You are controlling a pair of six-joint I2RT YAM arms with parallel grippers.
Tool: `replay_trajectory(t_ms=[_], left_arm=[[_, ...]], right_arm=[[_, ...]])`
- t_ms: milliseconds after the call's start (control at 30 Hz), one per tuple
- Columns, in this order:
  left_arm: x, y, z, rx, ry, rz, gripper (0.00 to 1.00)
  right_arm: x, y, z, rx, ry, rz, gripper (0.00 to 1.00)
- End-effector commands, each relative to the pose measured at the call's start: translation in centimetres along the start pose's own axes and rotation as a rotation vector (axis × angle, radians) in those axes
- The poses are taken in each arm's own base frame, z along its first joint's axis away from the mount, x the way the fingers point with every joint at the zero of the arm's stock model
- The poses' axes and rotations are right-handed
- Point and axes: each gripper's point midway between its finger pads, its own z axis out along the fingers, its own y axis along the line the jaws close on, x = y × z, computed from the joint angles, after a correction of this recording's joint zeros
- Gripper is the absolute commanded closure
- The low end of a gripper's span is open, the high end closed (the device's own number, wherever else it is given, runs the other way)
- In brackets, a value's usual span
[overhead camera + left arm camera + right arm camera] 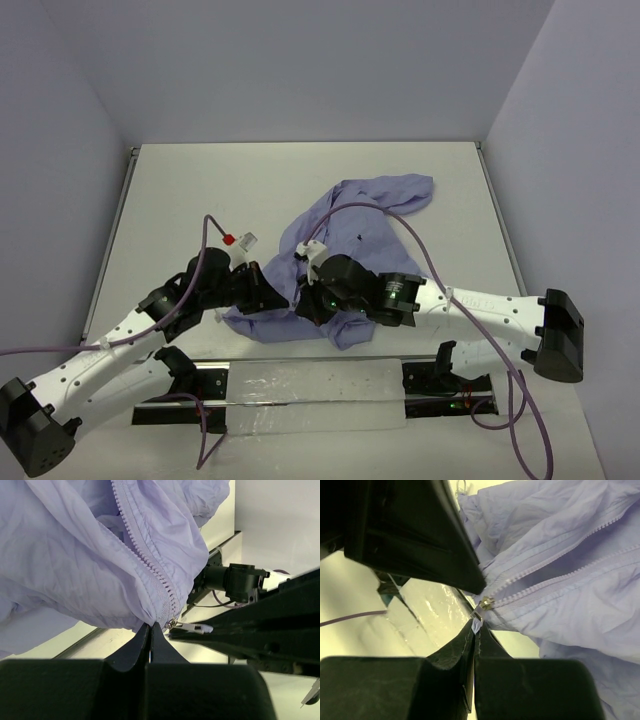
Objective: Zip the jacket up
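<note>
My left gripper [150,627] pinches the jacket [75,565] hem and my right gripper [476,628] clamps the zip pull [478,622]; slack fabric beside my fingertips could jam the slider [485,603]

Lavender jacket [340,230], crumpled mid-table, zipper [145,555] open, slider [485,603] seemingly near the bottom hem

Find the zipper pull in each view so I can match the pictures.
Top external: not distinguishable, hidden where the two tools meet at the near edge of the jacket.
Left wrist: zipper pull lower centre, just right of the left tool, which pinches the hem.
Right wrist: centre, pinched in the right tool.
Shared landmark: the lavender jacket.
</note>
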Motion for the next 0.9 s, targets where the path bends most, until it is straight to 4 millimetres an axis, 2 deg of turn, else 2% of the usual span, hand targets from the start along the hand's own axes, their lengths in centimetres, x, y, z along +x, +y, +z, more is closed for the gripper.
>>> replay_trajectory(t_ms=[0,133,367,567,700,867], left_arm=[[-0.4,0.4,0.0,-0.007,-0.030,0.041,1.00],[-0.4,0.3,0.1,-0.001,-0.031,0.044,1.00],[-0.2,0.3,0.1,0.004,-0.024,0.049,1.00],[0.5,0.1,0.2,0.025,-0.001,0.056,1.00],[1.1,0.2,0.1,0.034,0.016,0.067,1.00],[1.6,0.1,0.0,0.038,0.029,0.076,1.00]], right_arm=[[-3.2,1.9,-1.7,-0.117,-0.007,0.063,1.00],[-3.6,1.6,-1.4,-0.117,0.016,0.068,1.00],[-3.8,2.7,-0.9,-0.167,0.054,0.066,1.00],[-4.2,1.6,-0.2,-0.135,0.058,0.091,1.00],[-5.9,0.2,-0.2,-0.088,-0.002,0.135,1.00],[-7.1,-0.8,0.4,-0.079,-0.019,0.181,1.00]])
